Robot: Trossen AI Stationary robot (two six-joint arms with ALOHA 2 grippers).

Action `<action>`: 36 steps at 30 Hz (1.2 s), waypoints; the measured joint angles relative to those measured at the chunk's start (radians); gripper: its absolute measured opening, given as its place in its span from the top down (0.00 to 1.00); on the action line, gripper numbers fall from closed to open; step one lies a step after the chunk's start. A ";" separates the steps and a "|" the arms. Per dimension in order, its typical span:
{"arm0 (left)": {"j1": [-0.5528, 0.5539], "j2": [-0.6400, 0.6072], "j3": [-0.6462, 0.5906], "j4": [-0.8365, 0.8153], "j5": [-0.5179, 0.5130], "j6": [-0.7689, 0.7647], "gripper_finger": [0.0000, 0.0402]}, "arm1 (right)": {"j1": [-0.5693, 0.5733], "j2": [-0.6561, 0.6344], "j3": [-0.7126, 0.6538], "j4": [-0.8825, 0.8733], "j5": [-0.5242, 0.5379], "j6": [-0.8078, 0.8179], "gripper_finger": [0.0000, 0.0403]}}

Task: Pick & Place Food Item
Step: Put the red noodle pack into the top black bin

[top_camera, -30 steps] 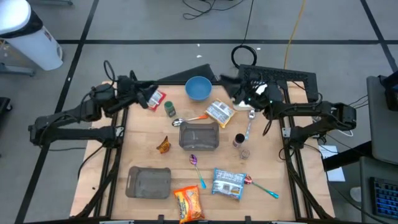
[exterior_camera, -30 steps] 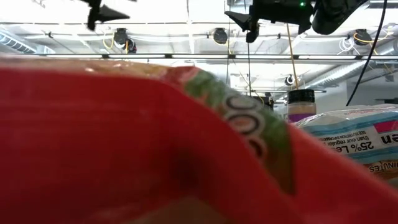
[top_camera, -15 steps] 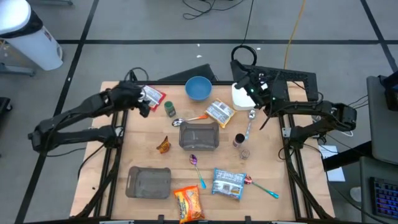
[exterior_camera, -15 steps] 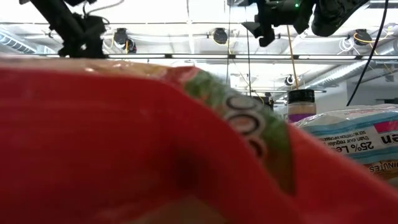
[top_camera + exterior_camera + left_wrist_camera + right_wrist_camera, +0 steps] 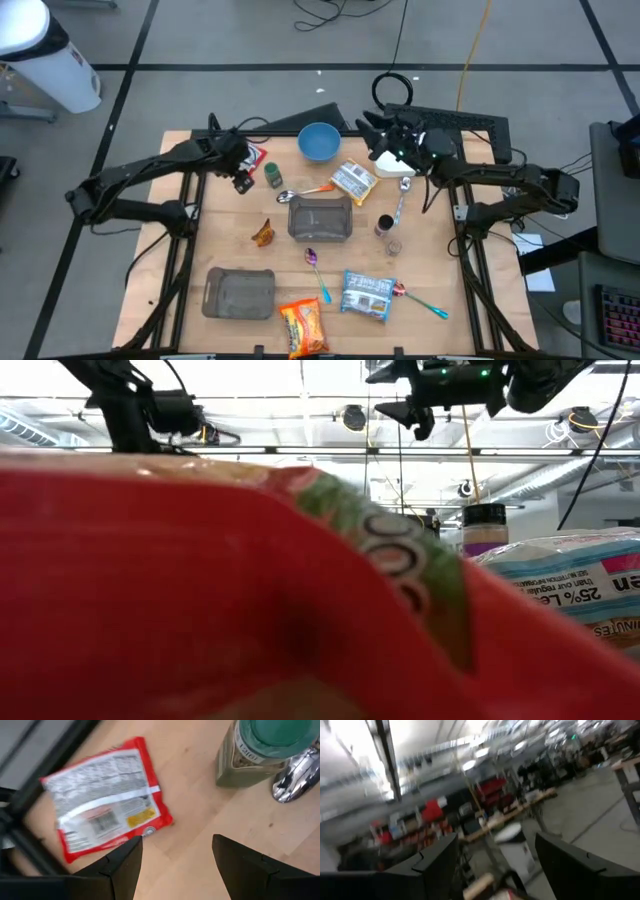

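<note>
Left wrist view is showing the left hand (image 5: 175, 865) hanging with its fingers spread apart and holding nothing, just above bare wood of the counter (image 5: 200, 815). A red food packet (image 5: 105, 807) is lying flat just beyond the finger tips, label side up, and a green-capped spice jar (image 5: 260, 747) is standing off to the other side with the bowl of a metal spoon (image 5: 295, 775) beside it. From the high view, the left hand (image 5: 240, 172) is hovering between that red food packet (image 5: 254, 155) and the spice jar (image 5: 273, 177), near the counter's far left corner.

The right hand (image 5: 372, 127) is also standing open and empty, raised over the far edge of the counter beside the blue bowl (image 5: 319, 141); its wrist camera is pointing into the room and catching only a bit of the counter and the red packet at its bottom edge. The low view's lower part is blocked by an orange snack bag (image 5: 200, 590) pressed close to the lens, and parts of both arms, a dark-capped jar and a blue packet are appearing past it.

Compared with a second ago, the left hand is now sitting farther in over the counter, right at the packet, and the right hand is staying nearly where it was.
</note>
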 joint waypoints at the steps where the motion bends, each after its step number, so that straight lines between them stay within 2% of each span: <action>1: 0.002 0.018 0.000 0.015 0.009 0.003 0.38 | 0.000 -0.017 0.000 -0.051 -0.004 -0.010 0.36; 5: 0.009 0.086 0.000 0.083 0.025 0.002 0.38 | -0.008 -0.084 0.000 -0.201 -0.010 -0.065 0.36; 12: 0.010 0.187 0.000 0.075 0.022 -0.045 0.38 | -0.053 -0.158 0.000 -0.318 -0.026 -0.120 0.36; 17: 0.010 0.253 0.000 0.077 0.016 -0.061 0.38 | -0.072 -0.172 0.000 -0.356 -0.026 -0.120 0.36; 23: 0.010 0.305 0.000 0.083 -0.040 -0.063 0.38 | -0.072 -0.173 0.000 -0.376 -0.026 -0.120 0.37; 36: 0.037 0.386 0.000 0.152 -0.040 -0.012 0.38 | -0.071 -0.173 0.000 -0.405 -0.026 -0.120 0.37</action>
